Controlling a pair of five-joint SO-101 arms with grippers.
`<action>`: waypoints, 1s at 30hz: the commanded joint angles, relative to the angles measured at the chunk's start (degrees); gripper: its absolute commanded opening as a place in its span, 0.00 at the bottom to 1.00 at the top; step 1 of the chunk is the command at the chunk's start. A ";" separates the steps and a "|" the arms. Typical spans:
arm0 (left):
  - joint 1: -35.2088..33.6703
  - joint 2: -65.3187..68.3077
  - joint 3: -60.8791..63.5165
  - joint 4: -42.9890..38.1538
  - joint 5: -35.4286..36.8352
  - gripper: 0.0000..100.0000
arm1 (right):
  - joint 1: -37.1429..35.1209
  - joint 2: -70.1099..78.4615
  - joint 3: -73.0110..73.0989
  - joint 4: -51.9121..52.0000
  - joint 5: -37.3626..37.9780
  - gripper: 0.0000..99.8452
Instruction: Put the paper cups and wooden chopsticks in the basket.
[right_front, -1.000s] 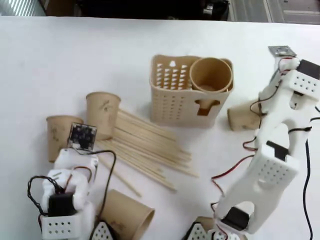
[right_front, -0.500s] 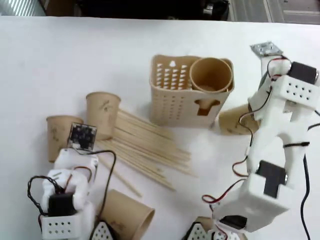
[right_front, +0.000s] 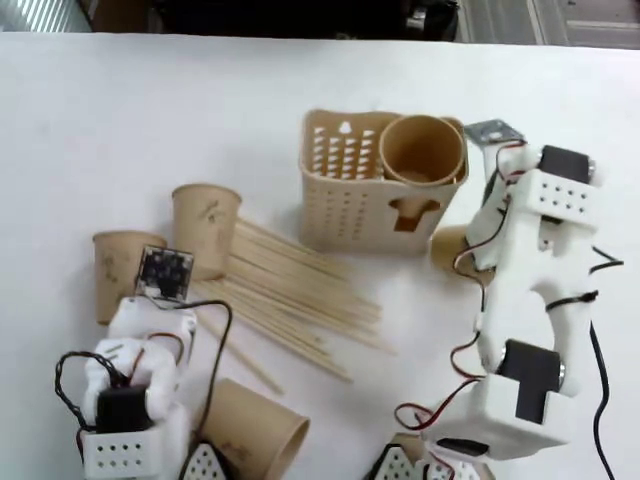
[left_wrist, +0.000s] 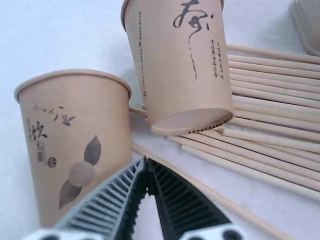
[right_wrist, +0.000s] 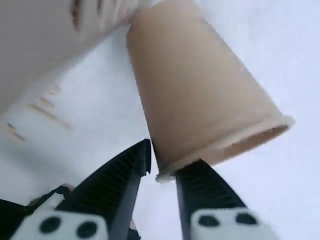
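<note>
On the right side of the worktop (right_front: 120, 110), just beside the basket (right_front: 355, 215), my right pincer (right_wrist: 167, 165) is clenched on the rim of a tipped paper cup (right_wrist: 200, 95). One jaw lies against the outside of its wall and the other sits at its mouth. The cup's closed end points toward the basket's right wall. Whether it rests on the worktop or hangs just off it, I cannot tell. A nested cup (right_front: 422, 148) stands mouth up in the basket's right end.

At the near left, my left pincer (left_wrist: 146, 167) is clenched on nothing, its toothed jaws meeting at the tips. It sits just short of a leaf-printed cup (left_wrist: 75, 145). A brush-lettered cup (left_wrist: 180, 65) is to the right of that and a little farther off, its edge over the ends of the wooden chopsticks (right_front: 300, 295). These lie fanned between those two cups and the basket. A stray chopstick (right_front: 240, 362) lies nearer me, and a fallen cup (right_front: 255, 430) lies on its side at the near edge.
</note>
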 joint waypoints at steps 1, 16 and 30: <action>-0.40 -0.75 -0.79 -1.32 -0.35 0.02 | -1.98 -2.07 0.62 -0.92 -0.88 0.08; -0.48 -0.75 -0.79 -1.32 -0.35 0.02 | 9.98 -18.51 -7.56 2.33 8.70 0.02; -0.48 -0.75 -0.79 -1.23 -0.35 0.02 | -2.33 -41.98 -14.51 2.07 13.01 0.02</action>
